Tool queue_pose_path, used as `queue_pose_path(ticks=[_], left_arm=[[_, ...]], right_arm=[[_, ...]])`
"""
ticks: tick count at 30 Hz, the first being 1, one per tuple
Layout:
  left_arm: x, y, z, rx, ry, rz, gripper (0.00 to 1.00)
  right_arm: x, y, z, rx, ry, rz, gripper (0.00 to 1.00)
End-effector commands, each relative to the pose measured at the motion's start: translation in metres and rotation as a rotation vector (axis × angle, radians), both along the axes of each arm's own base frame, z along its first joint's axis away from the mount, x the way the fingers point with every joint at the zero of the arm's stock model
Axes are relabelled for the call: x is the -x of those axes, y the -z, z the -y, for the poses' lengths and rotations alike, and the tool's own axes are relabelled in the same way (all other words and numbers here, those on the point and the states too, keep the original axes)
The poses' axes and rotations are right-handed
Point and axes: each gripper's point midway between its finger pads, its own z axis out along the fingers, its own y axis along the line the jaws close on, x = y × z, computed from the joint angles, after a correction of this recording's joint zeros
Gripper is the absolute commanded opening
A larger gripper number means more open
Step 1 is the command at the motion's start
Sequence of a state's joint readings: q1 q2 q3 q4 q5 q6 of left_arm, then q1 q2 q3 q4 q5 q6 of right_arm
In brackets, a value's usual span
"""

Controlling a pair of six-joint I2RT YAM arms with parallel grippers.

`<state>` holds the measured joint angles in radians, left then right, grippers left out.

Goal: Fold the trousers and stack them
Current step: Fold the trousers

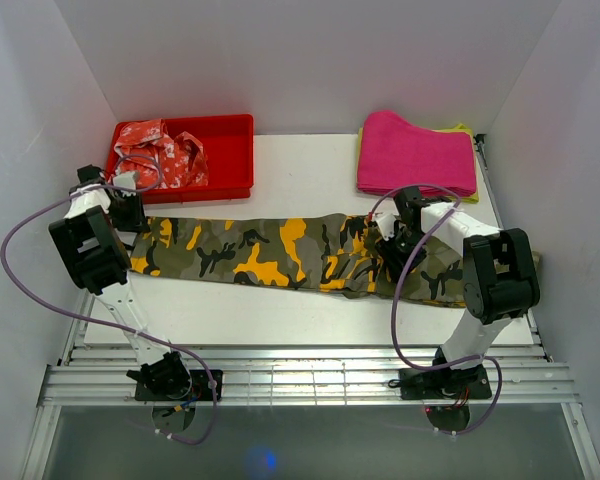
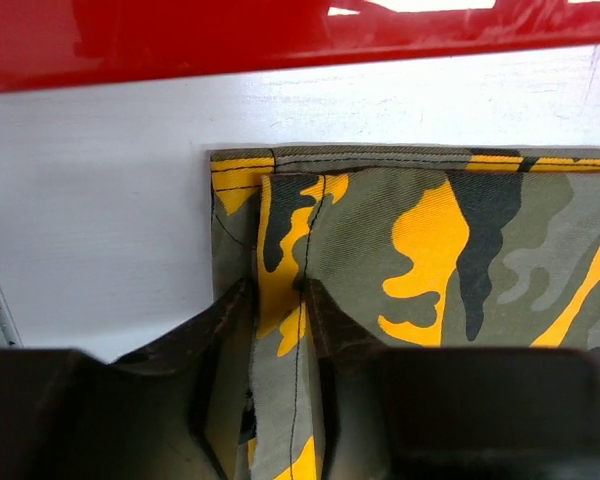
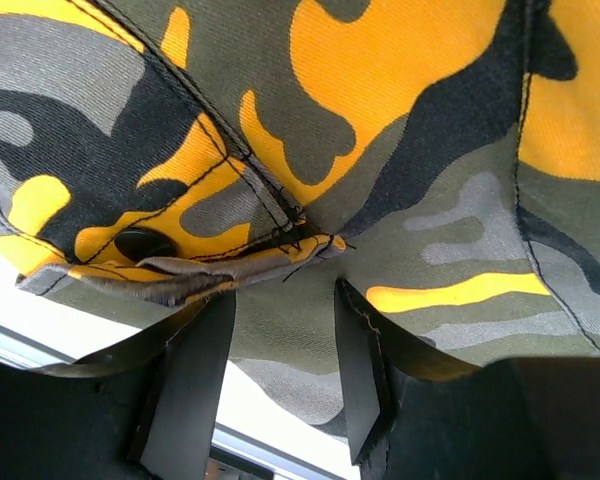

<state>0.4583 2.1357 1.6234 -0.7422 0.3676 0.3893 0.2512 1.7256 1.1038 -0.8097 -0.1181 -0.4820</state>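
Item 1, trousers [image 1: 280, 250]: camouflage cloth in olive, grey, black and orange-yellow. They lie lengthwise across the middle of the top view, flat on the table [image 1: 310, 175]. The hem end is at centre left and the waist end at centre right, where the cloth runs on under my right arm toward the right edge.

Item 2, left pincer [image 2: 277, 322]: down on the hem corner, at bottom centre of the left wrist view. The jaws are narrow, with one finger [image 2: 225, 335] on each side of a seamed strip of cloth and both against it. I cannot tell whether the strip is truly pinched. The stitched side edge of the leg runs straight across the frame above.

Item 3, right pincer [image 3: 285, 330]: at the waist end. The jaws stand apart at a middling width, their tips at the loose edge of a pocket flap. Olive cloth and a sliver of white table show in the gap. A black button [image 3: 143, 242] sits on the pocket flap at centre left of the right wrist view.

Item 4, red bin [image 1: 235, 150]: upper left of the top view, on the table. Its near wall is just beyond the hem end, with a strip of bare table between them.

Item 5, red-and-white patterned garment [image 1: 160, 150]: crumpled in the left part of the red bin.

Item 6, pink folded cloth [image 1: 415, 155]: upper right of the top view. It rests on a yellow-green cloth [image 1: 466, 130] of which only the edge shows, near the waist end but apart from it.
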Motion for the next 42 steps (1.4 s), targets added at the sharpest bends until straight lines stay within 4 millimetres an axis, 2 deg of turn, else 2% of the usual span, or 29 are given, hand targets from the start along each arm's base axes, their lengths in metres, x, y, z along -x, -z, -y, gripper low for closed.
queue_pose_path(ticks=[1,2,3,6,10,14,24,25,26,27,29,30,31,33,36,39,42], left_arm=[[0.001,-0.008,0.001,-0.013,0.013,0.023,0.33],[0.001,-0.007,-0.001,-0.022,0.01,0.022,0.28],[0.002,-0.006,-0.002,-0.03,0.009,0.02,0.18],[0.003,-0.006,-0.012,-0.079,-0.005,0.015,0.0],[0.003,-0.012,-0.034,-0.154,-0.048,0.035,0.0],[0.003,-0.012,-0.052,-0.185,-0.075,0.039,0.0],[-0.006,-0.008,-0.065,-0.215,-0.106,0.028,0.0],[-0.007,-0.01,-0.064,-0.206,-0.105,0.031,0.05],[-0.009,-0.018,-0.056,-0.161,-0.088,0.045,0.16],[-0.01,-0.025,-0.051,-0.135,-0.082,0.057,0.4],[-0.009,-0.039,-0.042,-0.087,-0.069,0.092,0.65],[-0.005,-0.047,-0.038,-0.08,-0.067,0.109,0.74],[-0.003,-0.05,-0.037,-0.076,-0.066,0.113,0.79],[0.007,-0.053,-0.036,-0.059,-0.079,0.105,0.81],[0.021,-0.052,-0.043,-0.027,-0.106,0.088,0.98],[0.029,-0.044,-0.041,-0.014,-0.095,0.074,0.98],[0.032,-0.034,-0.04,-0.023,-0.111,0.083,0.98]], right_arm=[[0.0,0.005,0.002,0.007,-0.012,-0.006,0.5],[0.001,0.006,0.002,0.01,-0.012,-0.009,0.49],[0.0,0.007,0.003,0.012,-0.011,-0.007,0.49],[0.003,0.013,0.008,0.034,-0.014,-0.011,0.48],[0.011,0.028,0.022,0.072,0.005,-0.043,0.47],[0.018,0.034,0.025,0.068,0.012,-0.064,0.47],[0.019,0.027,0.023,0.054,0.002,-0.062,0.47],[0.017,0.025,0.021,0.044,0.0,-0.058,0.47],[0.017,0.024,0.021,0.04,0.0,-0.062,0.48],[0.016,0.021,0.019,0.03,0.0,-0.059,0.49],[0.011,0.013,0.012,0.0,-0.003,-0.044,0.52],[0.009,0.01,0.011,-0.005,-0.003,-0.042,0.52],[0.008,0.007,0.007,-0.025,-0.006,-0.04,0.55],[0.0,-0.004,0.003,-0.046,-0.009,-0.019,0.57],[-0.011,-0.024,-0.009,-0.102,-0.021,0.02,0.61],[-0.017,-0.04,-0.017,-0.142,-0.033,0.054,0.63],[-0.021,-0.047,-0.019,-0.148,-0.036,0.074,0.64]])
